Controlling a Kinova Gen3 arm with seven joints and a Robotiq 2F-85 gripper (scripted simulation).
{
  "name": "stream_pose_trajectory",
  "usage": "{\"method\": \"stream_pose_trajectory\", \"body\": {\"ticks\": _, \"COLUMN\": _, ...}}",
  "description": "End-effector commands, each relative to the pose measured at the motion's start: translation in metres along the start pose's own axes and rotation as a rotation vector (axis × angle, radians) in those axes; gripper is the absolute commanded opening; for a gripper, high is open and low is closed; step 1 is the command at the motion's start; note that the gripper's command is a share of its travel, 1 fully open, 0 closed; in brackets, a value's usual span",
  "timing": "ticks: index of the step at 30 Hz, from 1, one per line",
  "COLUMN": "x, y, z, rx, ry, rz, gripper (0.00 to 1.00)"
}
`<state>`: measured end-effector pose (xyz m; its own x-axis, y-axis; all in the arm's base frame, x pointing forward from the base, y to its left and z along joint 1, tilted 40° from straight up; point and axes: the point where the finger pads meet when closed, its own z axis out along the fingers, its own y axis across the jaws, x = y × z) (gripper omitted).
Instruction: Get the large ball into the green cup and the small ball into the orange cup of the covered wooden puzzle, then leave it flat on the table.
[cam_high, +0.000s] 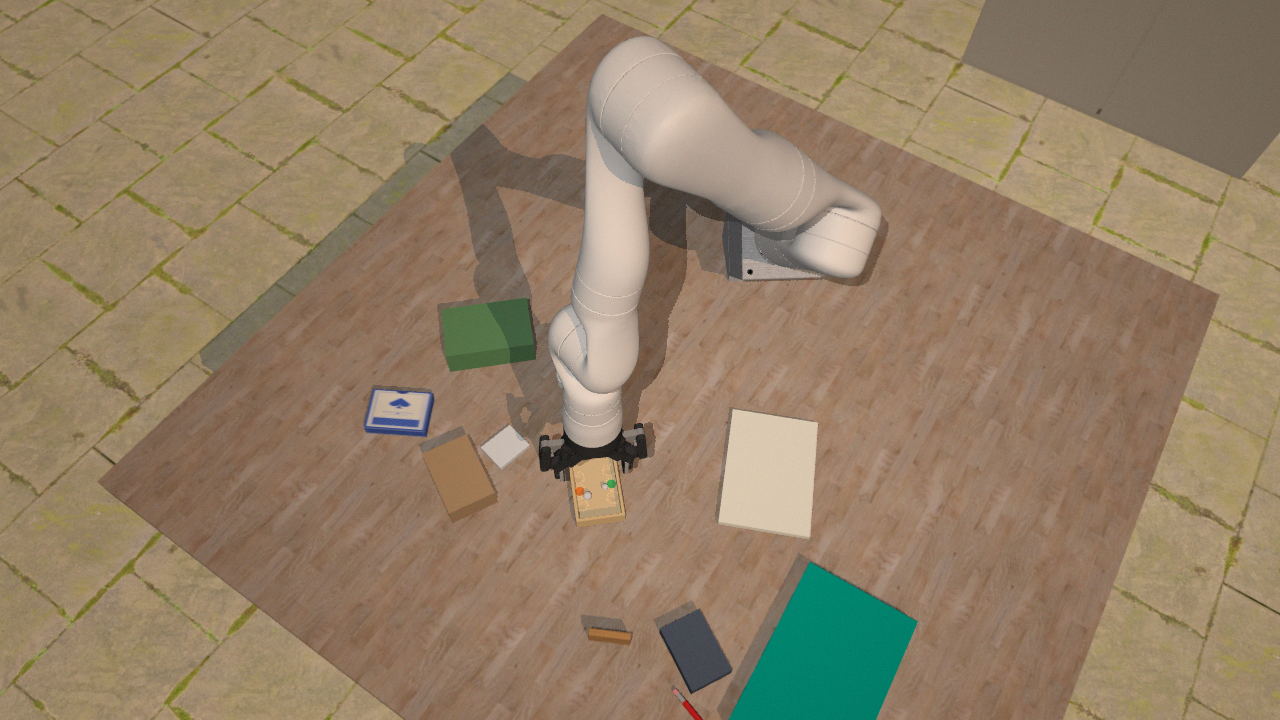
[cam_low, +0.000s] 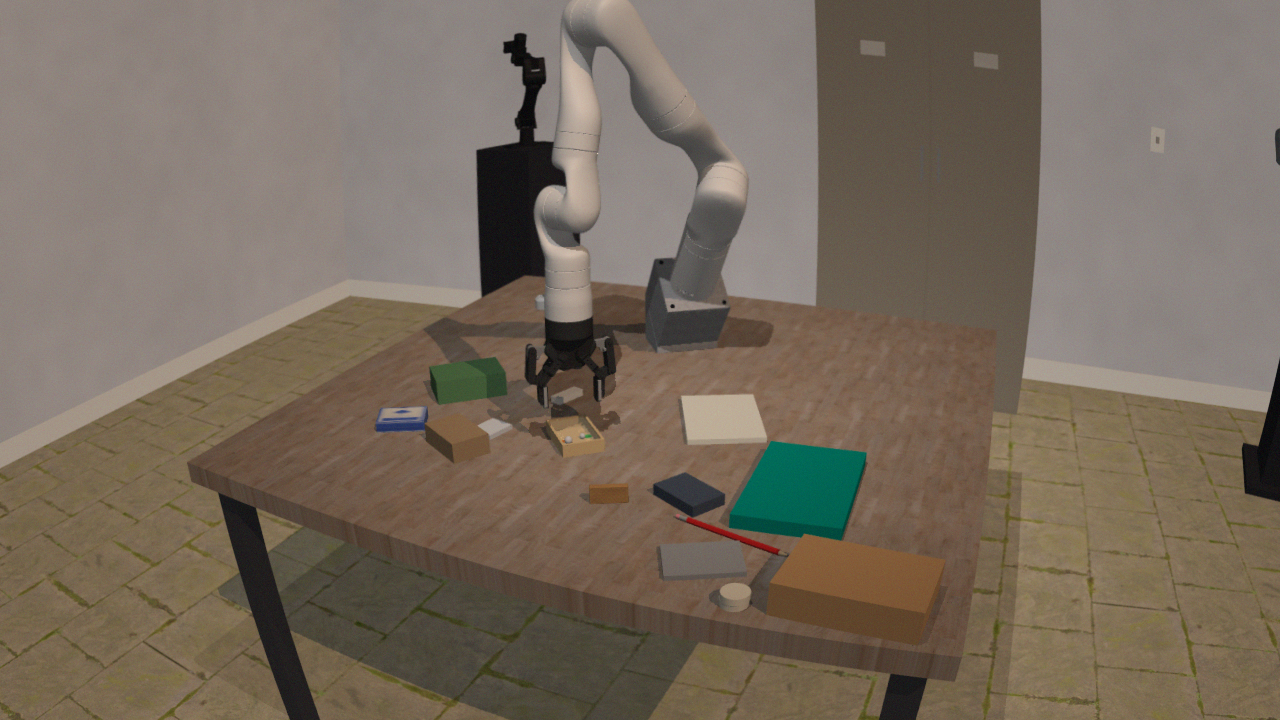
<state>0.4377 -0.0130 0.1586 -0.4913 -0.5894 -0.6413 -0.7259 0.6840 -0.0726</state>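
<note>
The wooden puzzle is a small shallow box lying flat on the table, also in the side view. Inside I see an orange cup, a green cup and a white ball between them; a second ball is too small to tell. My gripper points straight down over the puzzle's far end. In the side view my gripper hovers a little above the table, behind the puzzle. Its fingers are spread wide and hold nothing.
A green box, a blue card box, a brown box and a white tile lie left of the puzzle. A cream slab, a teal slab, a dark block and a small wooden block lie right and nearer.
</note>
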Motion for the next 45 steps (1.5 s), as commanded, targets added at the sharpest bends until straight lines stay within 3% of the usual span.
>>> {"method": "stream_pose_trajectory", "body": {"ticks": 1, "x": -0.001, "y": 0.003, "z": 0.009, "rx": -0.008, "ry": 0.0, "rz": -0.001, "gripper": 0.95}}
{"method": "stream_pose_trajectory", "body": {"ticks": 27, "x": -0.001, "y": 0.001, "z": 0.05, "rx": -0.004, "ry": -0.001, "rz": 0.001, "gripper": 0.95}}
{"method": "stream_pose_trajectory", "body": {"ticks": 45, "x": 0.0, "y": 0.002, "z": 0.054, "rx": -0.007, "ry": 0.0, "rz": 0.002, "gripper": 0.95}}
